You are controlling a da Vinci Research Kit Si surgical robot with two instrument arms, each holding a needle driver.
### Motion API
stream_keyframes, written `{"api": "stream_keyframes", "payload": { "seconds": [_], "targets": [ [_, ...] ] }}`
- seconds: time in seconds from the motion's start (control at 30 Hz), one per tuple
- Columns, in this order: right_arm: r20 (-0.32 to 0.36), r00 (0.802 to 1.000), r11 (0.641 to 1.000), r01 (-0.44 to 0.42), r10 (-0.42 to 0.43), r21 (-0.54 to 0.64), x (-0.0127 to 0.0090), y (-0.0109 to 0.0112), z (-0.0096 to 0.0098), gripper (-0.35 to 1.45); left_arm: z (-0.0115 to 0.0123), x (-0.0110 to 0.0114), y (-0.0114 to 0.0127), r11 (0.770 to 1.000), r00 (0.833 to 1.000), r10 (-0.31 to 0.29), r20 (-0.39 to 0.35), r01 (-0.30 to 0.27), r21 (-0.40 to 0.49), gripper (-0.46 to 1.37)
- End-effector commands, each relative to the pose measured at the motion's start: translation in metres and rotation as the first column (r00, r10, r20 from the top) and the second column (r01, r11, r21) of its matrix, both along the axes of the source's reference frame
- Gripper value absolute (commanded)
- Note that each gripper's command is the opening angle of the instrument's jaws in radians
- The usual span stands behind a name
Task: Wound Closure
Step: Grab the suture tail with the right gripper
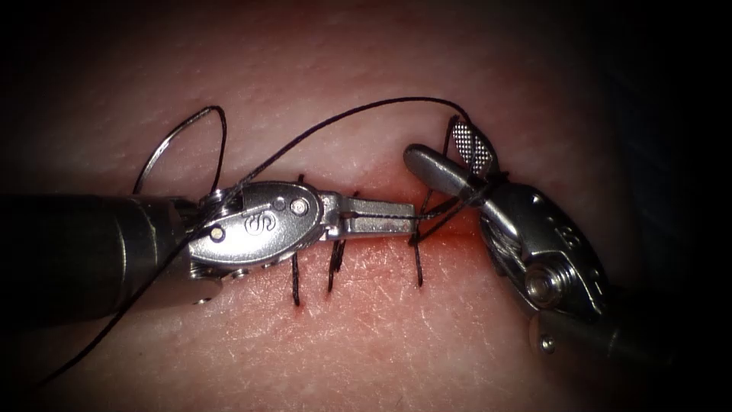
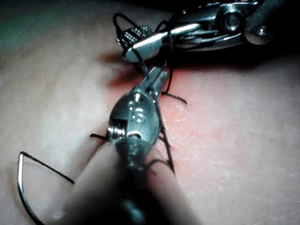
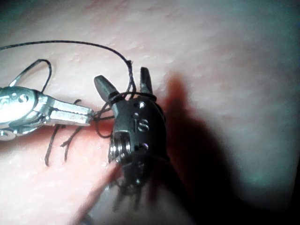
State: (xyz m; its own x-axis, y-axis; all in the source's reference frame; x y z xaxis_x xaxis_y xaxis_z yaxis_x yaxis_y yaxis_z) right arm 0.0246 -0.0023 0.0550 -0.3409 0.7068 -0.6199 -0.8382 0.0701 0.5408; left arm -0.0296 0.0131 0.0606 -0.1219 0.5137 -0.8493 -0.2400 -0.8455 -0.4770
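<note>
My left tool's jaws point(image 1: 408, 219) lie along the cut point(image 1: 450, 233), shut on the black thread point(image 1: 335, 122) beside the rightmost stitch point(image 1: 418, 263); the same shut tip point(image 2: 157, 75) point(image 3: 89, 116) shows close up. My right tool's jaws point(image 1: 438, 145) stand open at the right end of the cut and hold nothing. Thread is looped around their base point(image 3: 123, 96). The curved needle point(image 1: 164, 149) lies free on the tissue point(image 1: 396, 343) at the left, beyond the cut, not in the tissue. It also shows as a needle point(image 2: 21, 187) behind my left tool.
Three dark stitches cross the cut, two of them point(image 1: 296, 282) point(image 1: 333, 271) under my left tool. A long thread tail point(image 1: 114, 324) runs off to the lower left. Red fluid tints the cut near the right tool.
</note>
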Motion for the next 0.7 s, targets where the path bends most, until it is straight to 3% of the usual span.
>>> {"api": "stream_keyframes", "payload": {
  "seconds": [0.03,0.37,0.7],
  "targets": [
    [-0.004,1.000,1.000,0.004,-0.004,-0.001,0.0000,0.0000,-0.0001,0.97,-0.0001,0.0001,0.0000,1.000,1.000,0.007,0.004,-0.007,0.001,-0.35],
    [-0.046,0.998,0.999,0.047,-0.047,-0.005,0.0006,-0.0007,-0.0019,1.03,0.0003,0.0001,-0.0001,1.000,1.000,-0.003,0.007,0.003,0.009,-0.35],
    [-0.064,0.996,0.998,0.063,-0.063,-0.010,0.0006,-0.0013,-0.0030,1.02,0.0015,0.0005,-0.0011,0.994,0.993,-0.100,0.067,0.098,0.040,-0.35]
  ]
}}
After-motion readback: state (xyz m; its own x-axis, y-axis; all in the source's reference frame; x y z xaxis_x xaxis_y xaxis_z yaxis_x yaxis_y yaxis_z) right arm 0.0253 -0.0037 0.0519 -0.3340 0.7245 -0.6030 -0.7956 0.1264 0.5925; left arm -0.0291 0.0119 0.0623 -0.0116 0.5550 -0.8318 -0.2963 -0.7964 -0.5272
